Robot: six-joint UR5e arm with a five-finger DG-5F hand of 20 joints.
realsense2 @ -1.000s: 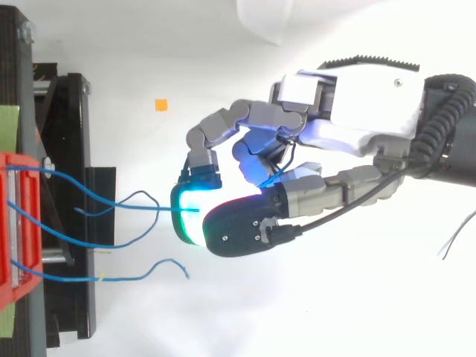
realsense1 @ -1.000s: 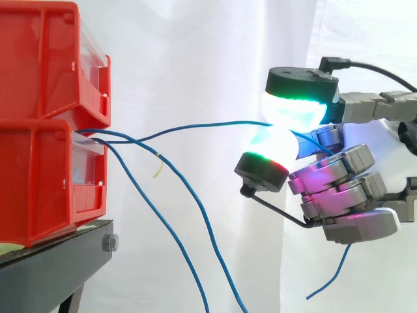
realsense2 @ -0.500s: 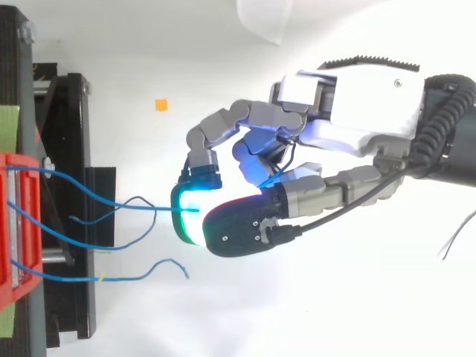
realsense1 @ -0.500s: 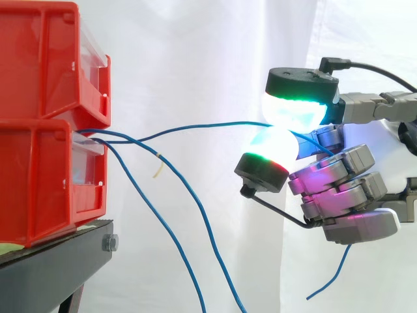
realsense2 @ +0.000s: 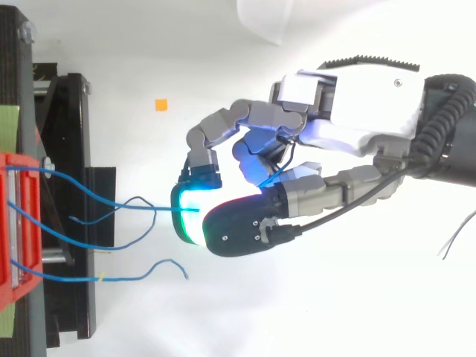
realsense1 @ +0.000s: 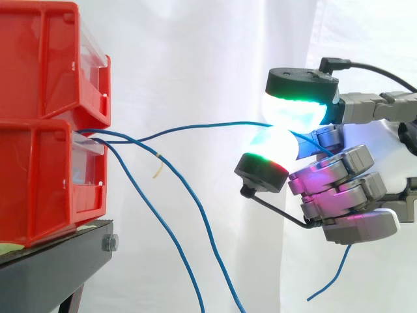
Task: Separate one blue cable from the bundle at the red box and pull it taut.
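Two stacked red bins stand on a black stand at the left, and several blue cables come out of the lower bin's front. One blue cable runs rightward in a shallow curve to my hand and is pinched between two glowing green-white fingertips. Its loose tail hangs below the palm. The other blue cables droop down from the bin. In the top view the hand comes in from the right, with the pinched cable leading left toward the red bin.
A white curtain hangs behind the work. A small orange marker lies on the white floor above the cables in the top view. The black stand runs along the left edge there.
The drooping cables have shifted slightly; one loose end in the top view has moved a little left. The hand and its pinched cable stay where they were.
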